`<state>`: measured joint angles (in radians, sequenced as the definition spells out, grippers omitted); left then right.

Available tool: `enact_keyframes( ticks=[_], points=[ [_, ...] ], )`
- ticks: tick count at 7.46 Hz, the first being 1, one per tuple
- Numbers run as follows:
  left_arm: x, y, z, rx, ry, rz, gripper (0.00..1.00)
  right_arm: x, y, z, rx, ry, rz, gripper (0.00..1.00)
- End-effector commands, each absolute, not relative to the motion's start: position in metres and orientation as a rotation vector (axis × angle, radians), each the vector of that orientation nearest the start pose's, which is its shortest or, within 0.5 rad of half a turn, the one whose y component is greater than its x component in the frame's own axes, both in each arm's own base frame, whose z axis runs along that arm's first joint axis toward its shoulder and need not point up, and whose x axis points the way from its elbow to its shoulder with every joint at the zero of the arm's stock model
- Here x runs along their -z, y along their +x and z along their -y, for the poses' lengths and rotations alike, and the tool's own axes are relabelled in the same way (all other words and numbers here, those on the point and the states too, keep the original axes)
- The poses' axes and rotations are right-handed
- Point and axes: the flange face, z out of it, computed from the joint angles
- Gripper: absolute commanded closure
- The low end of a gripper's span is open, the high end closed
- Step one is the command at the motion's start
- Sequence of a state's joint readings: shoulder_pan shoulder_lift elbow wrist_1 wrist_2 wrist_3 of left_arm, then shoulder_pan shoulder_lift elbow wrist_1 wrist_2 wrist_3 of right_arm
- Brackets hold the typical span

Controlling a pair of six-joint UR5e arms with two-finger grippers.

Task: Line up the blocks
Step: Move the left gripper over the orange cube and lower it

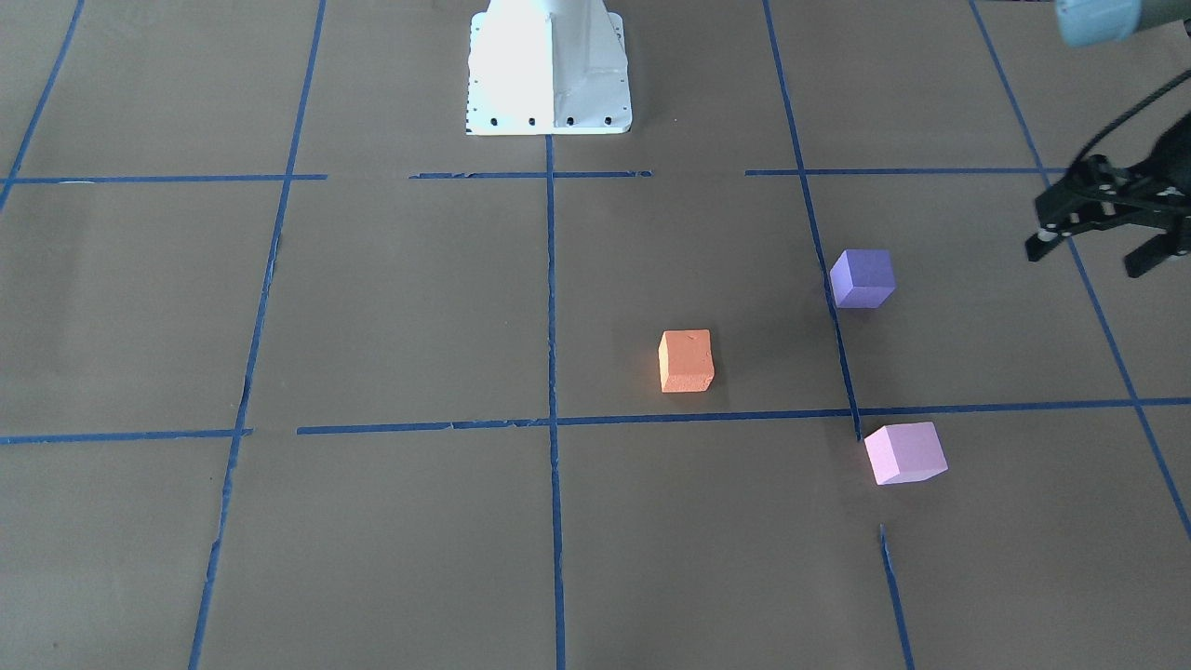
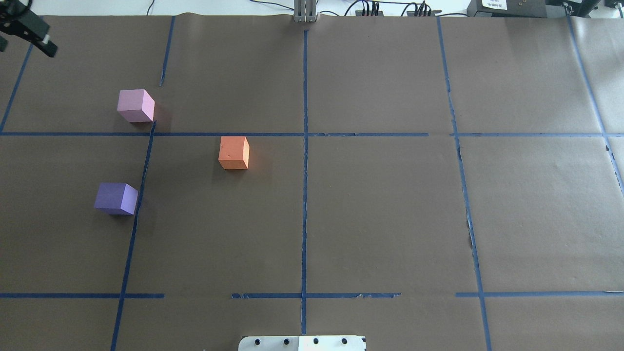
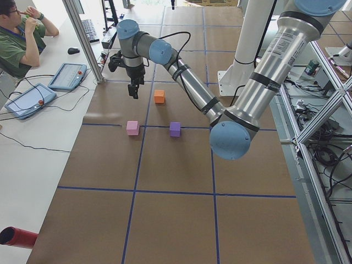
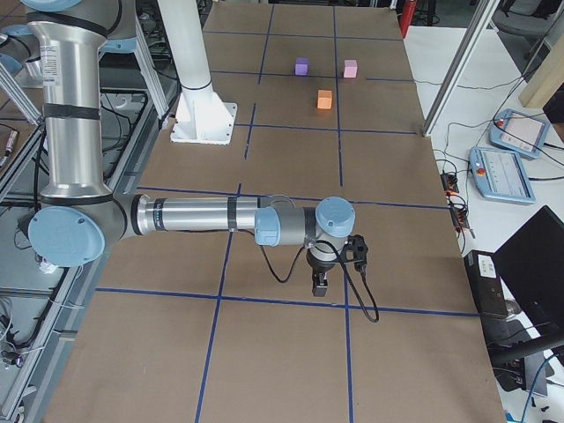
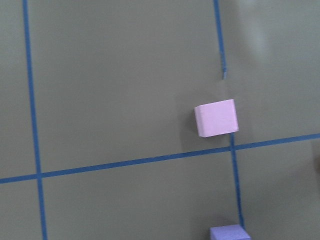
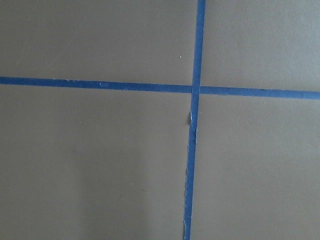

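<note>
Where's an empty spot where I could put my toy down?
The robot's right side, past the middle tape line, is all bare paper. Bare too between the orange block and the robot base. Left side's crowded: pink block and purple block there.

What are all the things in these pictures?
Orange block: one, orange, near the table's middle.
Purple block: one, purple, robot's left side, nearer the robot.
Pink block: one, pink, left side, farther out.
Table: one, brown.
Tape lines: many, blue, crossing the table.
Person: one, green shirt, beside the table.
Left pincer: one, black, open, raised beyond the pink block.
Right pincer: one, black, far from the blocks; opening unclear.
</note>
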<state>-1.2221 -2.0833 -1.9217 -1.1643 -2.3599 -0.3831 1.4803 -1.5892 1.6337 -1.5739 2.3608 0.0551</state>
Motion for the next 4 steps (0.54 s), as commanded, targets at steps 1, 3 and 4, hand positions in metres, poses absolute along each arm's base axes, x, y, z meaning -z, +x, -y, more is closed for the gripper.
enact_keyframes(
  ticks=[1,3,4],
  points=[
    [-0.184,0.256,0.536,-0.171,0.102,-0.933,0.0,-0.636,0.018,0.49,0.051,-0.019,0.791,0.0],
    [-0.194,0.369,0.503,-0.147,0.166,-0.946,0.0,-0.636,0.018,0.49,0.049,-0.02,0.791,0.0],
    [-0.207,0.39,0.508,-0.127,0.167,-0.949,0.0,-0.636,0.018,0.49,0.051,-0.018,0.791,0.0]
  ],
)
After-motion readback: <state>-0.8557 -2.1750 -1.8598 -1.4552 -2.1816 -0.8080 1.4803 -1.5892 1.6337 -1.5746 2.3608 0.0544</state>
